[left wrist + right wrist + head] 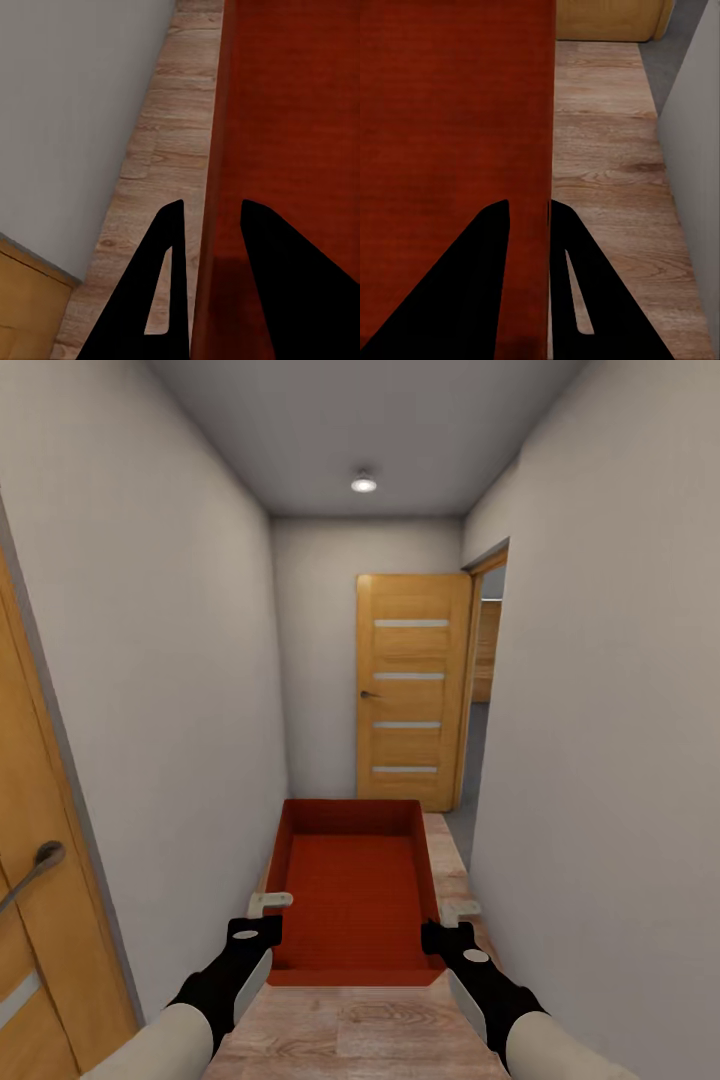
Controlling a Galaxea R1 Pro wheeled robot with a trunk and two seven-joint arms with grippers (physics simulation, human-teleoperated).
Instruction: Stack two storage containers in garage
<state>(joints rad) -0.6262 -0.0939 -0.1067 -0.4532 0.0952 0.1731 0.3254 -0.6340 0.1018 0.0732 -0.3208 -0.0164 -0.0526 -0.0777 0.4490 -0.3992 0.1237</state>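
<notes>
Looking down a narrow hallway from the head view, plain grey-white walls (190, 660) close in on both sides above a strip of light wood-plank flooring (350, 1040). One red-orange rectangular plastic storage container (350, 880) is carried low ahead between the arms, lidless, its long sides running away toward a honey-coloured wooden door with four pale glass slits (412, 690). That door stands open beside a doorway on the right, where grey ground shows. Another wooden door with a lever handle (40, 860) sits at the near left edge. The container spans most of the hallway's width, leaving slim margins of flooring each side. The left tool (268, 905) straddles the bin's left rim, and the right tool (458, 912) straddles the right rim.

From the left wrist view, the left tool (211, 217) has one dark finger outside the thin upright wall and one inside, closed on that wall; flooring, then grey wall, lie just beside it.

From the right wrist view, the right tool (529, 210) pinches the opposite wall likewise, with a wider band of flooring before the wall.
</notes>
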